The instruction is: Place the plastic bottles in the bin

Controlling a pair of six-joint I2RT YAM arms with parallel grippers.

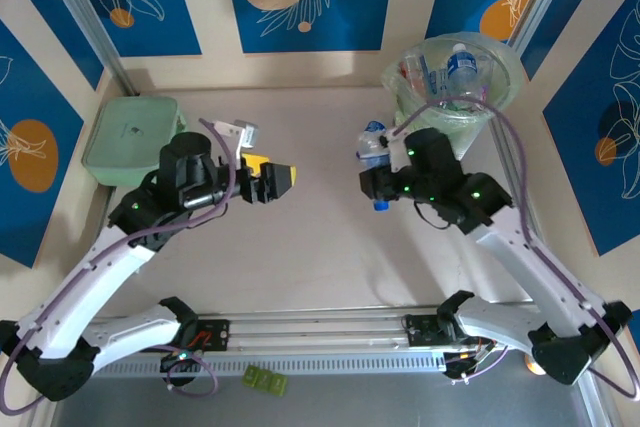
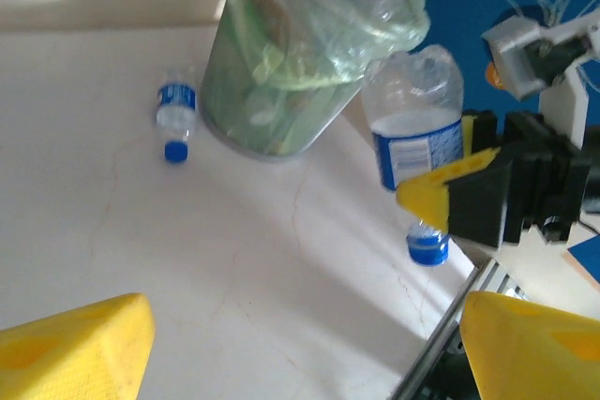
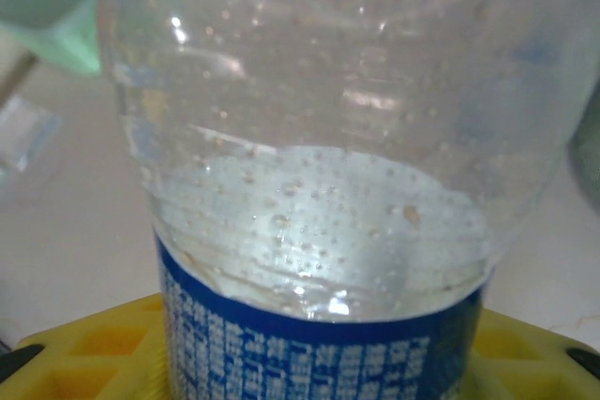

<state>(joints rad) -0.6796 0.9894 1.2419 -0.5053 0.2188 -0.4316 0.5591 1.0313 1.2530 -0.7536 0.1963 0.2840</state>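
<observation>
The right end effector (image 1: 384,177) is clamping a plastic bottle (image 2: 413,105) across its blue label, cap downward, just beside the bin (image 1: 503,75). The left end effector (image 1: 271,180) is standing with its jaws apart and empty, well away from the bin. The bottle is showing a clear, thin wall with droplets inside, so it is probably handling as light, crushable and slippery, favouring this grip at the labelled waist.

A mint-green lidded box (image 1: 130,139) stands at the far left corner of the pale table (image 1: 320,257). Blue panels (image 1: 340,17) with orange circles cover the walls behind.
</observation>
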